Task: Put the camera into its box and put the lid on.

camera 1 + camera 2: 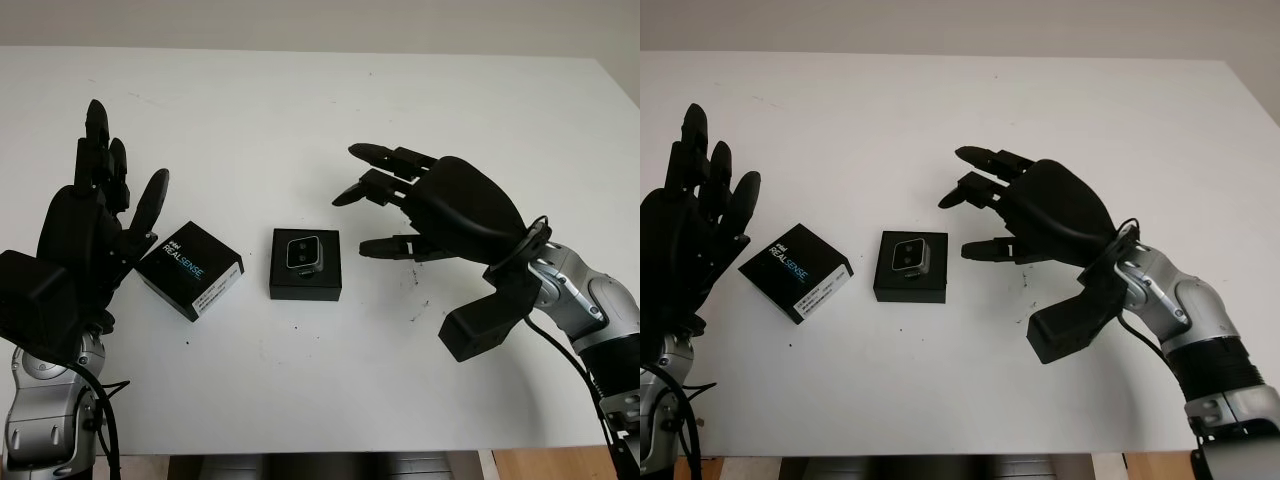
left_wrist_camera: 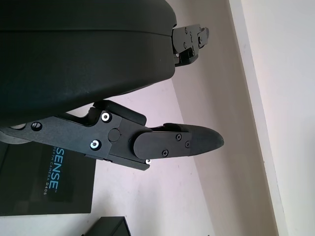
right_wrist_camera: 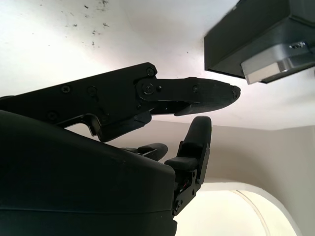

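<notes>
Camera (image 1: 303, 252) sits in its open box (image 1: 305, 287) at frame centre, RealSense lid (image 1: 190, 269) just left, so the empty, released right hand should take it squarely; left hand hovers released, empty.

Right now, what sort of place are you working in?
Probably a lab or test bench: a bare white table, a RealSense lid, and a camera in its box, between open left hand and right hand.
</notes>
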